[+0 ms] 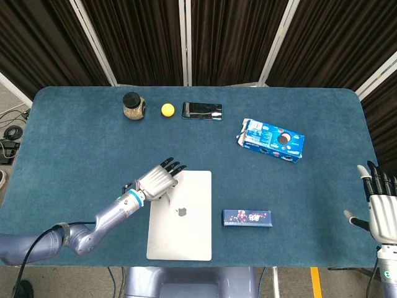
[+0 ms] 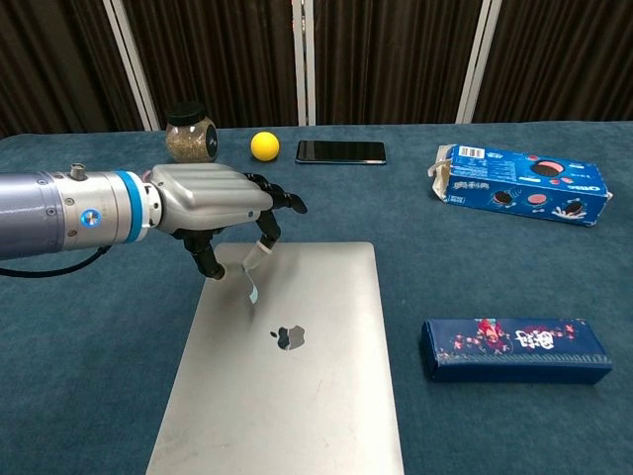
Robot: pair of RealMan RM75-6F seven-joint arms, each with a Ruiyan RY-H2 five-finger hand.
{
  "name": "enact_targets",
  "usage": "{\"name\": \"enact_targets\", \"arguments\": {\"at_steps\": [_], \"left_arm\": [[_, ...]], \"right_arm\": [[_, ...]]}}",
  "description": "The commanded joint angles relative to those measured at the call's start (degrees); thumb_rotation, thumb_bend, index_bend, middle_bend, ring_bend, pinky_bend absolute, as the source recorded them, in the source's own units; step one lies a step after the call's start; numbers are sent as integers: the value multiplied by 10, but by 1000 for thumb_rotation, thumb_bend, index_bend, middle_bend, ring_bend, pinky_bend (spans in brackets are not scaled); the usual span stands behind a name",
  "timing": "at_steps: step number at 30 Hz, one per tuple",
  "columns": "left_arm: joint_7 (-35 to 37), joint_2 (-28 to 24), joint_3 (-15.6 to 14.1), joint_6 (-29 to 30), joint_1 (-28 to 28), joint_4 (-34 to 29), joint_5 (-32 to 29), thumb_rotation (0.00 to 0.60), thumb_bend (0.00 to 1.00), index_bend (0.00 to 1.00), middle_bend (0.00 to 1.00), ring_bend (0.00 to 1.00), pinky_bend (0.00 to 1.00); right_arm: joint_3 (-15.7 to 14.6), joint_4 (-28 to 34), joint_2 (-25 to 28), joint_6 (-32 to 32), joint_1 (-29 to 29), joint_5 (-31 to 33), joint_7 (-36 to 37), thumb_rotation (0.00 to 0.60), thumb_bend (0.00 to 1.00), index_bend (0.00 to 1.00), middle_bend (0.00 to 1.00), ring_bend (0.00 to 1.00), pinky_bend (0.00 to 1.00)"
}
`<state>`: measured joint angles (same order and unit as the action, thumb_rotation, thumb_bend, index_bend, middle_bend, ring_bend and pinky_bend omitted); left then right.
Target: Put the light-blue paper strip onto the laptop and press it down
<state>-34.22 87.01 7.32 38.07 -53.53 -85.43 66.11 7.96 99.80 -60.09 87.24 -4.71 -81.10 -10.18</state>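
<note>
Chest view: I've got the left hand [image 2: 213, 198] over the laptop's [image 2: 297, 396] far-left corner, fingers curled, thumb and a fingertip pinching the strip [image 2: 252, 269], which hangs down pale, thin and slightly curled, its lower end just above the lid or touching it, can't tell which. Head view hides the strip under the left hand [image 1: 159, 181] but confirms it sits over that corner of the laptop [image 1: 183, 233], and it alone shows my right hand [image 1: 383, 211] over the table's right edge, fingers straight and spread, holding nothing.
</note>
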Motion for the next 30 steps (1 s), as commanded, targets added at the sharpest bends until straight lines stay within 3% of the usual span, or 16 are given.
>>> {"name": "enact_targets", "arguments": {"at_steps": [1,4,6,10,11,14,21,27,30], "left_arm": [[-39,5,-12,2,-18,-9,-33,600,484,657,0,0,0],[-63,7,-21,5,-27,-12,-56,600,482,649,0,0,0],[-76,7,-26,7,-34,-17,-75,600,480,588,0,0,0],[-93,10,-33,21,-44,-25,-112,600,300,62,0,0,0],[-95,11,-33,25,-45,-27,-119,600,244,6,0,0,0],[-82,16,-25,55,-42,-31,-118,600,191,0,0,0,0],[-14,5,-16,102,-19,-33,-57,600,187,0,0,0,0],[53,-45,-7,183,33,-47,-21,600,4,0,0,0,0],[97,-81,-7,235,75,-59,-7,600,0,0,0,0,0]], "right_arm": [[0,0,1,0,0,1,2,600,0,21,0,0,0],[1,-1,1,-1,0,2,4,600,0,21,0,0,0],[1,-1,1,-2,-1,2,5,600,0,21,0,0,0],[1,-1,2,-3,-1,2,6,600,0,21,0,0,0],[1,-1,2,-3,-2,2,5,600,0,21,0,0,0],[0,-1,1,-3,-2,0,4,600,0,21,0,0,0],[-3,0,0,-3,-2,-4,1,600,0,24,0,0,0],[-6,0,-2,-5,-3,-8,-1,600,0,27,0,0,0],[-8,0,-4,-7,-4,-10,-3,600,0,31,0,0,0]]}}
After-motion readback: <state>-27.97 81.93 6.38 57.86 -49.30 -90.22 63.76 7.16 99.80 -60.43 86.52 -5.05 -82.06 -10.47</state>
